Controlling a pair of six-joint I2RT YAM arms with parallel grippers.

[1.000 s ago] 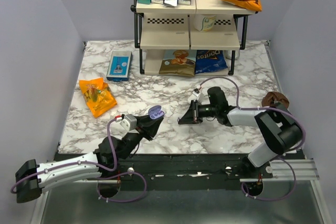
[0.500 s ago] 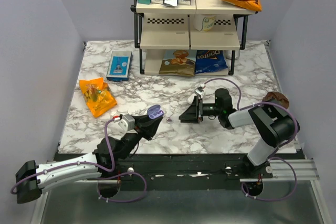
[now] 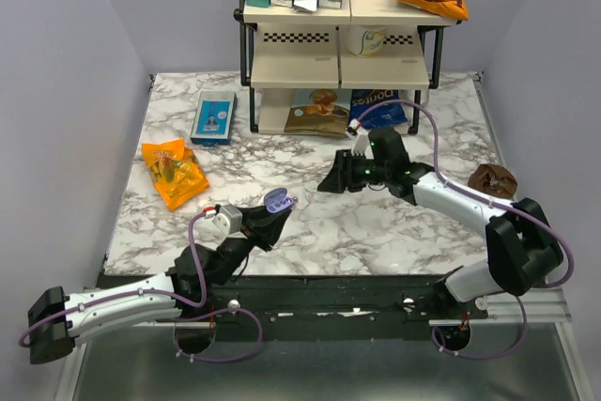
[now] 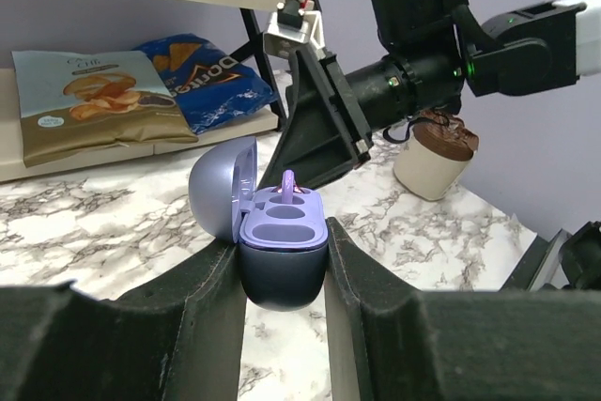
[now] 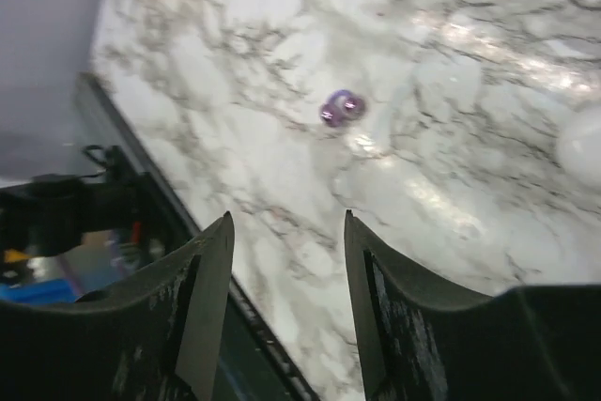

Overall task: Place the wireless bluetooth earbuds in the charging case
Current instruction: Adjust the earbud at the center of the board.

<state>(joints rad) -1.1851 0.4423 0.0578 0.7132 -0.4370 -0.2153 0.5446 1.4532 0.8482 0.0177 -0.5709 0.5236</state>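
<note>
Since a second ago my right gripper (image 3: 331, 180) has let go, lifted and drawn back toward the far side of the table (image 3: 423, 223). Its jaws stand apart with nothing between them. A loose earbud (image 5: 338, 107) lies on the marble toward the near edge, roughly midway along it. My left gripper (image 4: 284, 274) is clamped on the charging case (image 4: 282, 232), lid up. A seated earbud (image 4: 289, 182) stands in the far well and the near well is empty. I judge the loose one could skid or roll off the near edge if my fingers nudge it instead of pinching it.
</note>
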